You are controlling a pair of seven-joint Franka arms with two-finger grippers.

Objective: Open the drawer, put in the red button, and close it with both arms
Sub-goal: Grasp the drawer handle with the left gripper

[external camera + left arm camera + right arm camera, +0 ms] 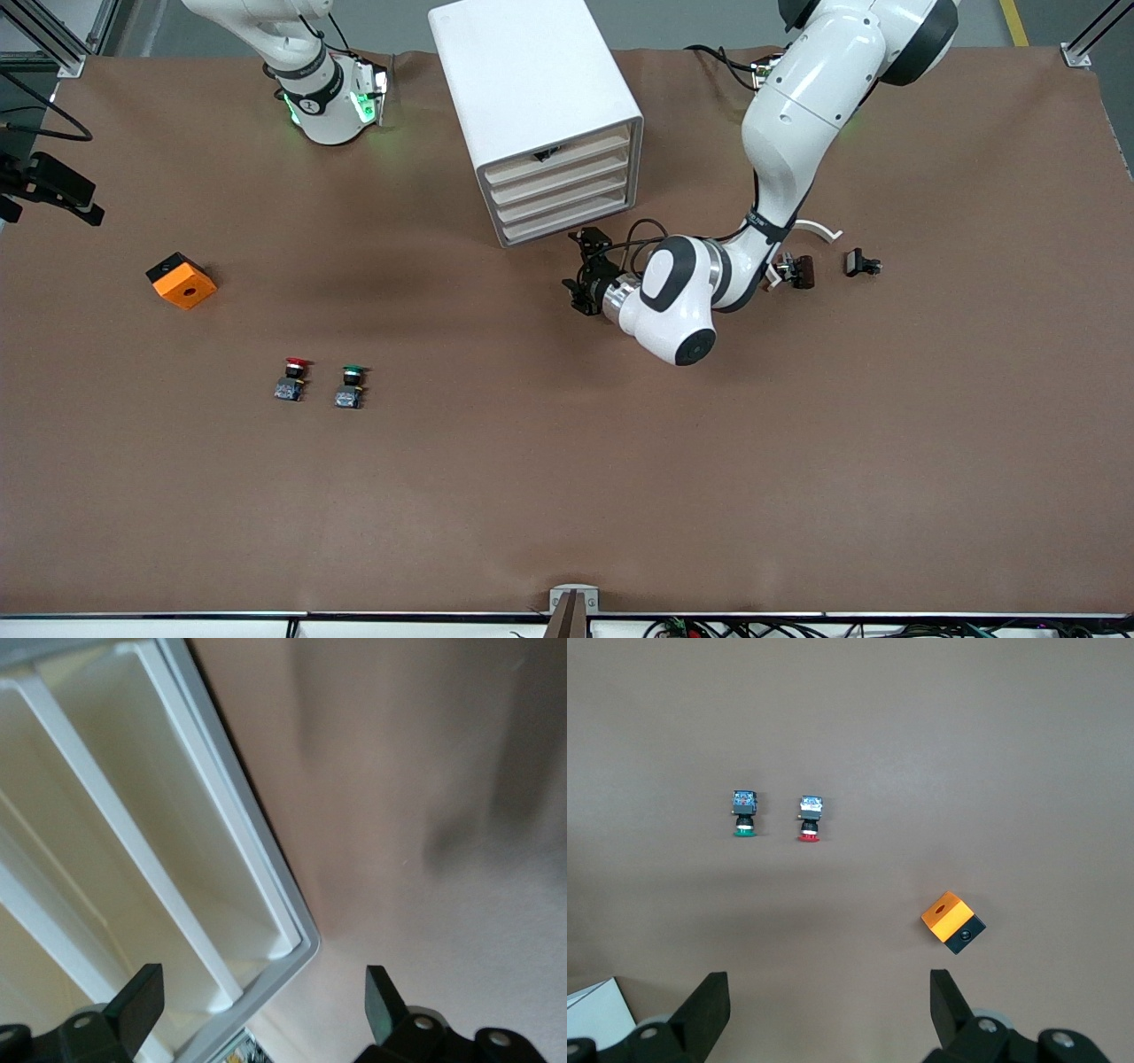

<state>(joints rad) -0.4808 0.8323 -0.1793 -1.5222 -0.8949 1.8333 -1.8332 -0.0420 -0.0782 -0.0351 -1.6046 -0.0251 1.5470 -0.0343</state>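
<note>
The white cabinet [532, 89] stands at the robots' side of the table, its four cream drawer fronts all flush. The second-highest drawer [556, 180] is shut. My left gripper [576, 264] is open and empty, low beside the cabinet's lower front corner toward the left arm's end. In the left wrist view the gripper [264, 1005] straddles that corner of the cabinet frame [266, 904]. The red button [294, 377] lies on the table beside the green button [352, 385]. My right gripper [374, 93] is open, held high near its base; its wrist view shows the red button [809, 819].
An orange box [182, 281] sits toward the right arm's end, also in the right wrist view [952, 921]. Small black and brown parts [797, 270] [861, 263] and a white curved piece [815, 229] lie toward the left arm's end. The brown table [567, 496] spreads nearer the camera.
</note>
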